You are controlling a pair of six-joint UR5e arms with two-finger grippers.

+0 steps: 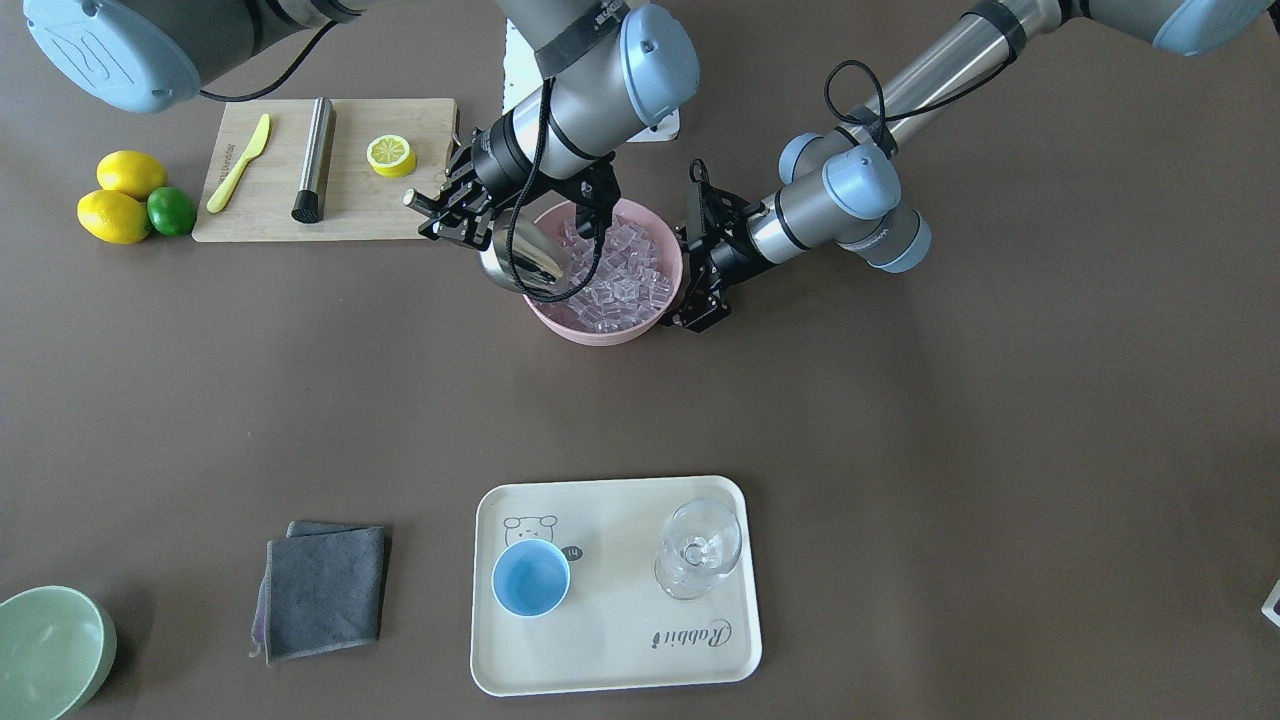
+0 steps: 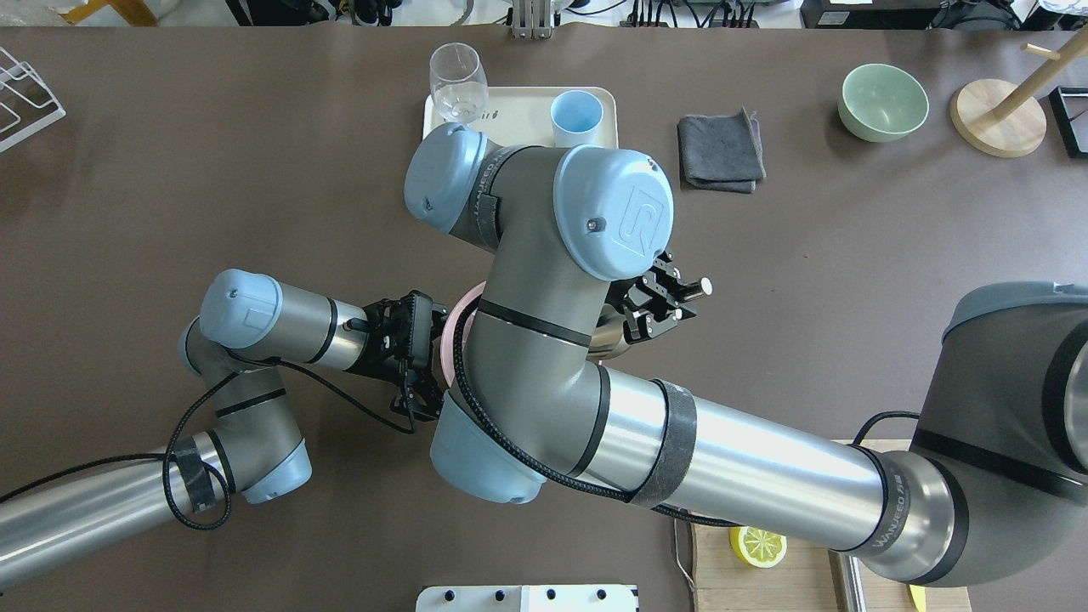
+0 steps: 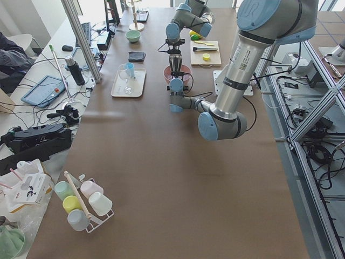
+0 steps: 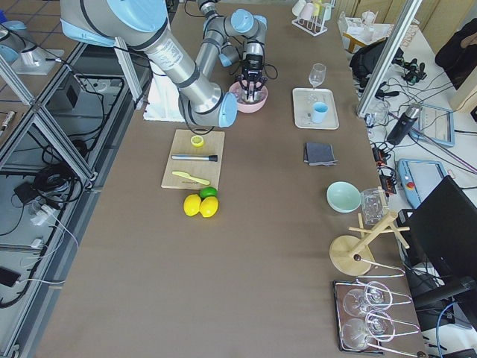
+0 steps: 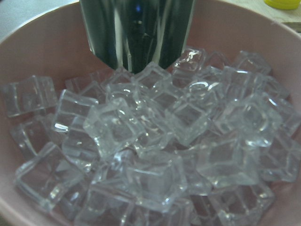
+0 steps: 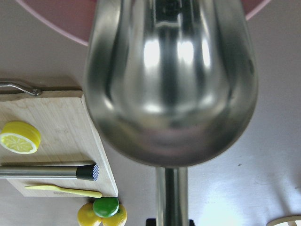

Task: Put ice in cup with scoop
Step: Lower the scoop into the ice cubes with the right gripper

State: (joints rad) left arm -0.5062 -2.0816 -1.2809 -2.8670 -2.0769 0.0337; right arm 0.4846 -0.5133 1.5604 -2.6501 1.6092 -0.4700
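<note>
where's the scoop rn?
Front-facing view, left of centre: the scoop is held by the right gripper, its trough tipped into the pink bowl of ice, beside the cutting board.

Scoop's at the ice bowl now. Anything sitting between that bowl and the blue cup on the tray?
Nothing visible does. Only bare table lies between the pink bowl and the tray. The stemmed glass shares the tray but stands beside the cup, apart from it, off the direct line.
</note>
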